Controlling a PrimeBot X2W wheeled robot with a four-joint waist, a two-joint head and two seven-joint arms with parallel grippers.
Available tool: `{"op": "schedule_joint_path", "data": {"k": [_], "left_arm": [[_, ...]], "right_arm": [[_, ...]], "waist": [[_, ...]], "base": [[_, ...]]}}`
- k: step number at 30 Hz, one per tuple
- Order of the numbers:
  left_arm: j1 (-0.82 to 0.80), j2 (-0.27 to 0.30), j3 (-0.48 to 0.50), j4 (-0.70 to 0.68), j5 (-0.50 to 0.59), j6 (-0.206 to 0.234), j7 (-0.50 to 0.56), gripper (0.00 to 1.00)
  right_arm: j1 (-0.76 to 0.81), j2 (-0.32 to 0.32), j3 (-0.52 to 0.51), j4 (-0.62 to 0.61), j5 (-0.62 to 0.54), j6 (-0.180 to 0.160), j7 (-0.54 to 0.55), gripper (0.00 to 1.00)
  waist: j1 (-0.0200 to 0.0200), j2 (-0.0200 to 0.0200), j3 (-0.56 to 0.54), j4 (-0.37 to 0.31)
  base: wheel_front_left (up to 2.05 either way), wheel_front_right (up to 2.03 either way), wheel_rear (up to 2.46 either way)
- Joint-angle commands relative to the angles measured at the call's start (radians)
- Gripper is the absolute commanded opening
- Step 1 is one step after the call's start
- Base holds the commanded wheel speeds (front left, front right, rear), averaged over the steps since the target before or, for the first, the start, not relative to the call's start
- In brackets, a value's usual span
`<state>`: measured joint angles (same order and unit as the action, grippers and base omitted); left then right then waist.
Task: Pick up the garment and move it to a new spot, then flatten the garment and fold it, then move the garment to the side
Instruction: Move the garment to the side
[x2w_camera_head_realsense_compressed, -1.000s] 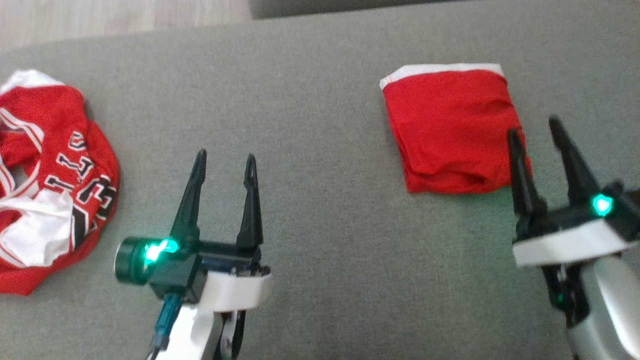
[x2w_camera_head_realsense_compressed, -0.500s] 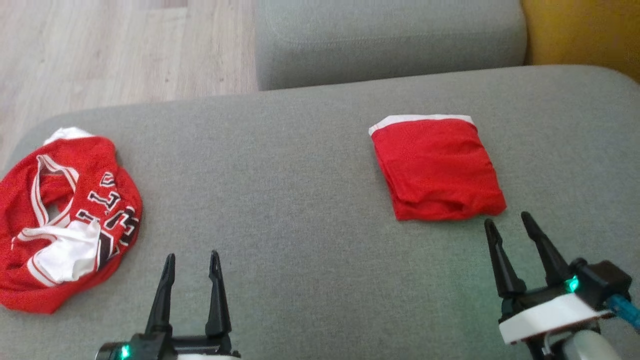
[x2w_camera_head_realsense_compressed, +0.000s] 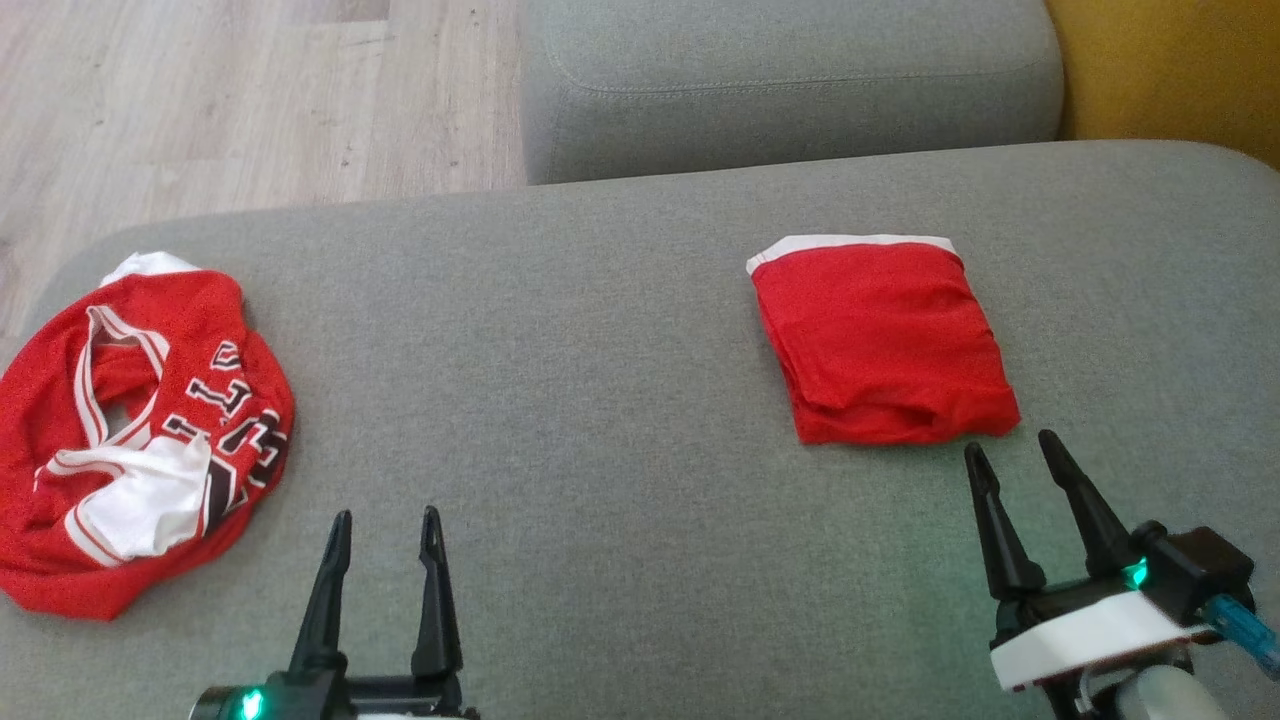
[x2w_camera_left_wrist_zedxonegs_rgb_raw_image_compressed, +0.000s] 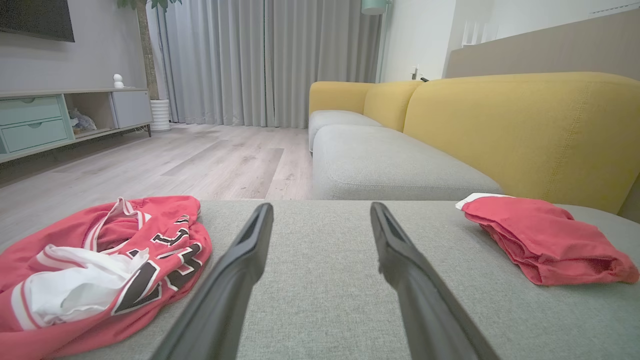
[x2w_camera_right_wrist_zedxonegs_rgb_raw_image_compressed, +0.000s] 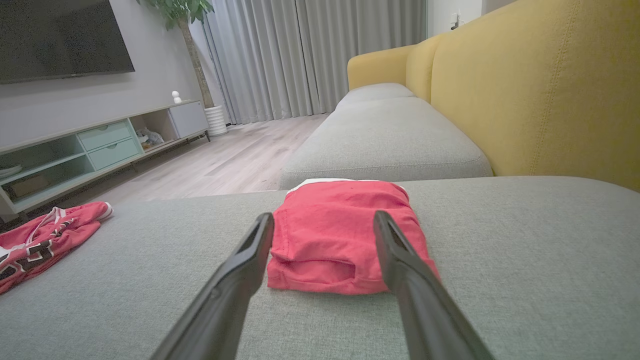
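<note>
A crumpled red mesh garment (x2w_camera_head_realsense_compressed: 140, 440) with white panels and black lettering lies in a heap at the left end of a grey sofa cushion (x2w_camera_head_realsense_compressed: 600, 350), close to its edge. A plainer folded red garment (x2w_camera_head_realsense_compressed: 885, 340) lies well apart from it, toward the right. The left gripper (x2w_camera_head_realsense_compressed: 386, 513) is near the heap's right side, its fingers spread and empty. The right gripper (x2w_camera_head_realsense_compressed: 1011, 443) points at the folded red garment from just beside it, fingers likewise spread, holding nothing.
</note>
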<state>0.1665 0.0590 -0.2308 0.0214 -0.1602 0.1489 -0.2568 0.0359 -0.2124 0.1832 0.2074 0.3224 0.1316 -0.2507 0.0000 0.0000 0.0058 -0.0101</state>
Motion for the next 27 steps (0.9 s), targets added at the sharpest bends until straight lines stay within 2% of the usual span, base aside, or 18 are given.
{"op": "schedule_joint_path", "data": {"k": [1, 15, 24, 27], "left_arm": [[-0.023, -0.008, 0.036, -0.032, 0.010, -0.003, -0.005, 1.00], [-0.026, -0.009, 0.023, -0.028, 0.018, -0.003, -0.005, 1.00], [-0.071, -0.009, -0.002, -0.058, 0.029, 0.010, -0.005, 1.00], [-0.107, -0.009, -0.022, -0.073, 0.041, 0.010, -0.005, 1.00]], "right_arm": [[-0.011, -0.008, 0.015, -0.026, -0.009, -0.001, -0.011, 1.00], [-0.011, 0.002, 0.012, -0.025, -0.007, -0.001, -0.011, 1.00], [-0.090, -0.016, -0.040, -0.028, -0.001, -0.001, -0.011, 1.00], [-0.166, -0.039, -0.073, 0.009, 0.004, -0.001, -0.011, 1.00]], "waist": [[0.0000, 0.0000, 0.000, -0.001], [0.0000, 0.0000, 0.008, -0.007], [0.0000, 0.0000, 0.116, 0.000], [0.0000, 0.0000, 0.176, 0.007]], "base": [[0.00, 0.00, 0.00], [0.00, 0.00, 0.00], [0.00, 0.00, 0.00], [0.00, 0.00, 0.00]]}}
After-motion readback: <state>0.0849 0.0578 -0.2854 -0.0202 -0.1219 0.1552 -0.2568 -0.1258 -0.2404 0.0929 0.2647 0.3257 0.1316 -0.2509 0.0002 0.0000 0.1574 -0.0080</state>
